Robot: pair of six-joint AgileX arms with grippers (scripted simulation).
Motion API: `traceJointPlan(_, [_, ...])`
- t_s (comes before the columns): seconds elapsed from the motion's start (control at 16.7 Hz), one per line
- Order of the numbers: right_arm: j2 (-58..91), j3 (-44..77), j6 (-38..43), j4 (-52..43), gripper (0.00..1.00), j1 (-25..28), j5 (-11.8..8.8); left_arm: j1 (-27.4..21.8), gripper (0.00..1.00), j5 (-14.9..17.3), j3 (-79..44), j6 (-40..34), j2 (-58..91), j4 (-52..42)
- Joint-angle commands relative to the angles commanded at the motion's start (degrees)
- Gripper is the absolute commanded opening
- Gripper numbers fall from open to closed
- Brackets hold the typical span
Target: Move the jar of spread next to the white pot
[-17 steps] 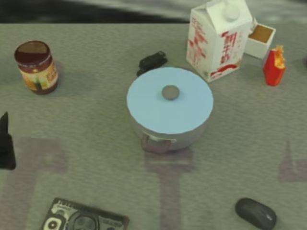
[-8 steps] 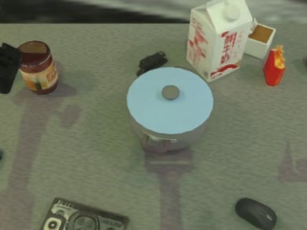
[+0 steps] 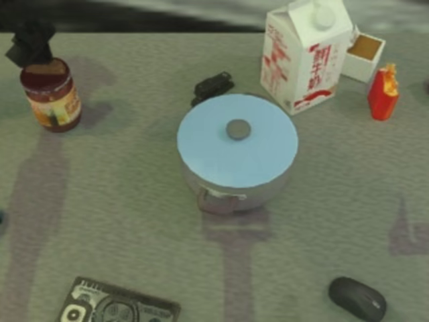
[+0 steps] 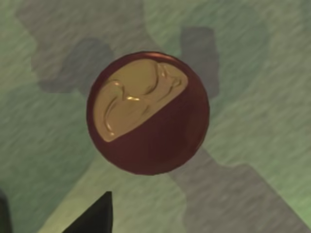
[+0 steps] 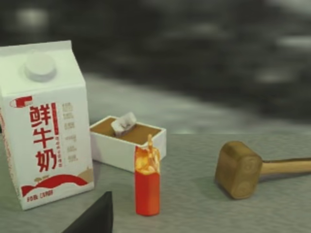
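The jar of spread stands upright at the table's far left, dark brown with a red-brown lid and an orange-yellow label. My left gripper hovers just behind and above it, open, touching nothing. Looking straight down, the left wrist view shows the jar's lid with a dark fingertip short of it. The white pot, with its pale-blue lid and grey knob, sits at the table's middle, well right of the jar. My right arm is parked outside the top view.
A red-and-white milk carton, a small white open box and a red-orange carton stand at the back right. A black clip-like object lies behind the pot. A mouse and a dark device lie near the front. A wooden mallet lies beyond the red-orange carton.
My left gripper has travelled from the left edge at mid-table up toward the back, passing the jar's left side, and now hangs behind the jar. Nothing else moved.
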State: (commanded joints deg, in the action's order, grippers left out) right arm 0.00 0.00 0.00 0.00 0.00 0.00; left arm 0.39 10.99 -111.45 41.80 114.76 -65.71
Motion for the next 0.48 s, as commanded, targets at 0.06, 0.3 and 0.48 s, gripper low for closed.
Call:
traceJointPlan(0.06, [0.00, 0.00, 0.00, 0.00, 1.00, 0.00, 0.00, 0.27, 1.00, -0.05, -5.11, 1.86, 5.00, -2.46])
traceJointPlan(0.3, [0.00, 0.00, 0.00, 0.00, 1.00, 0.00, 0.00, 1.34, 1.00, -0.53, -22.47, 8.10, 21.74, -10.52])
traceJointPlan(0.48, [0.00, 0.00, 0.00, 0.00, 1.00, 0.00, 0.00, 1.98, 1.00, -0.97, -31.09, 11.12, 29.86, -14.29])
